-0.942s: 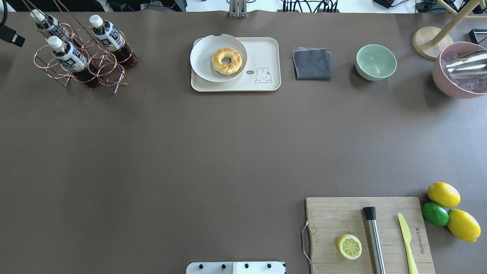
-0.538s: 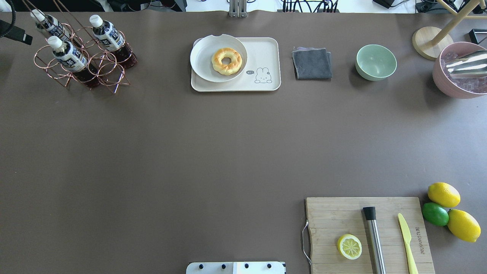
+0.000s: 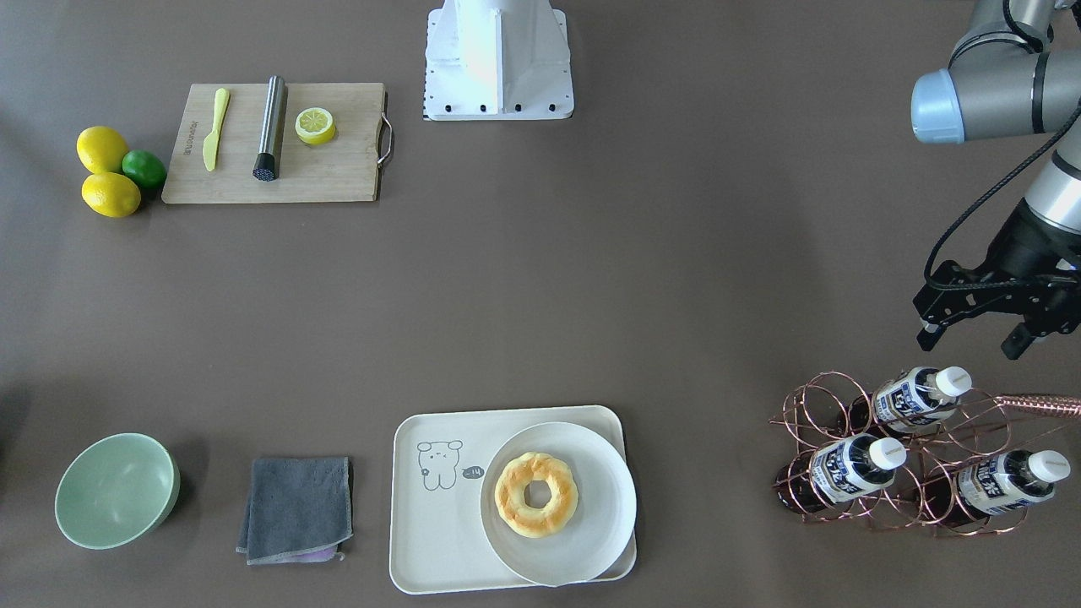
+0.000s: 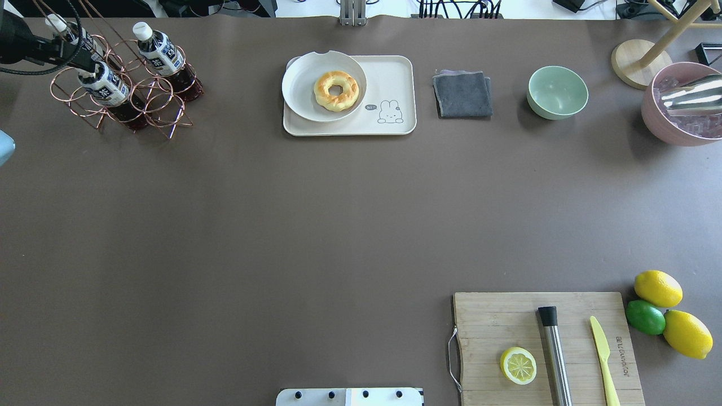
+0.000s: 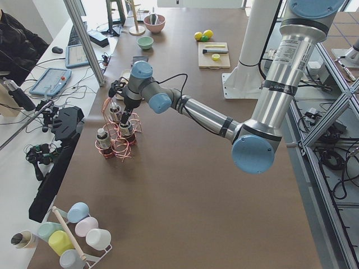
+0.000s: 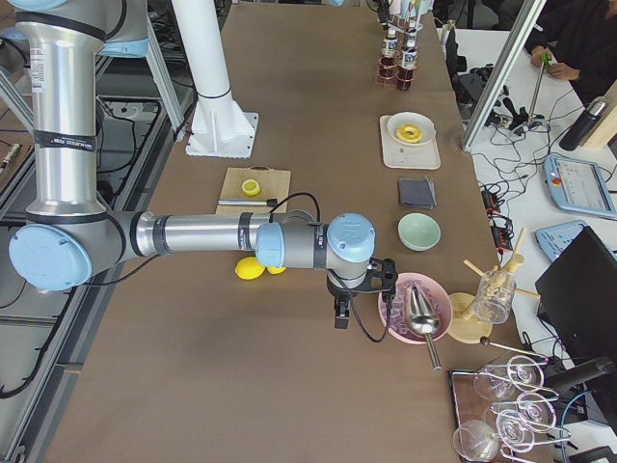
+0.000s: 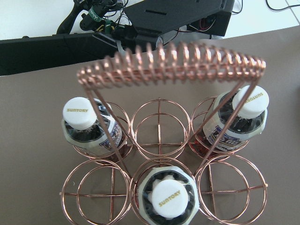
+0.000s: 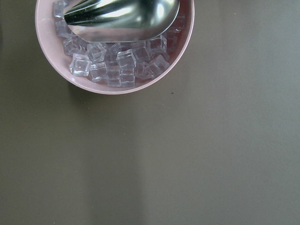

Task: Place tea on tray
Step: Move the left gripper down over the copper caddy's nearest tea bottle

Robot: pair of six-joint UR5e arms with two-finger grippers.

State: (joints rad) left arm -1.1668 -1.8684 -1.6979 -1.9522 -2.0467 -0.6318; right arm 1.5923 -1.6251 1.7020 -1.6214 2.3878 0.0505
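Jaws apart, the left gripper point(image 3: 969, 343) is hovering over a clear, white-capped bottle of dark tea point(image 3: 916, 394), likely aligning to grasp.

We looked along a long table point(image 5: 185, 196) under a matte brown cover, evenly lit, where shadows fell soft and faint. Along one side ran a white desk point(image 5: 14, 168) crowded with black equipment point(image 5: 64, 123) and a tablet point(image 5: 49, 81). A slanted aluminium post point(image 5: 86, 42) rose at the desk's edge. On the other side lay a grey floor point(image 5: 336, 224) with loose cables point(image 5: 331, 159).
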